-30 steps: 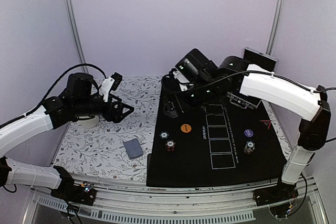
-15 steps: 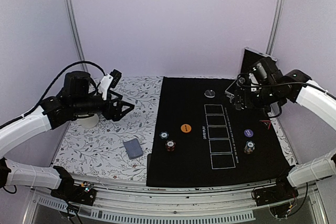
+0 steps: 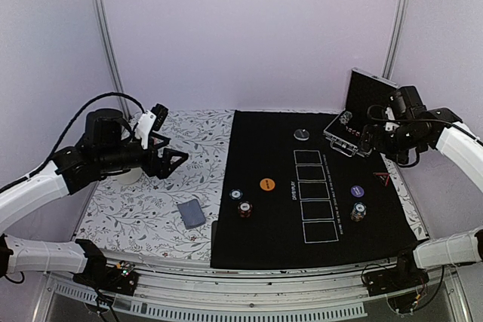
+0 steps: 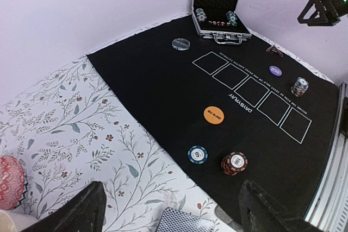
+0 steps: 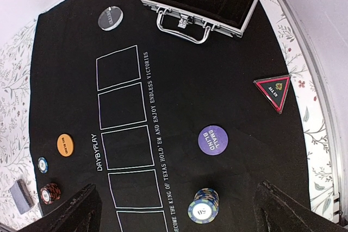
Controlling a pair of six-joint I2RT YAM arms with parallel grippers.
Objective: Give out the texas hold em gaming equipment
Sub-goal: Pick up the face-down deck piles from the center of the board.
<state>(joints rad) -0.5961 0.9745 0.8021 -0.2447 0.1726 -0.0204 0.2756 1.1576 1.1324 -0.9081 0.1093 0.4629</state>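
One triangle [image 5: 273, 92], legible from right wrist

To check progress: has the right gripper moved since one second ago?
Yes. The right gripper swung right, past the silver disc, to the open case.

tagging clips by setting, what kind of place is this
Probably a lab robot cell dressed as a poker table: plain walls and metal posts, a black hold'em mat, an open chip case.
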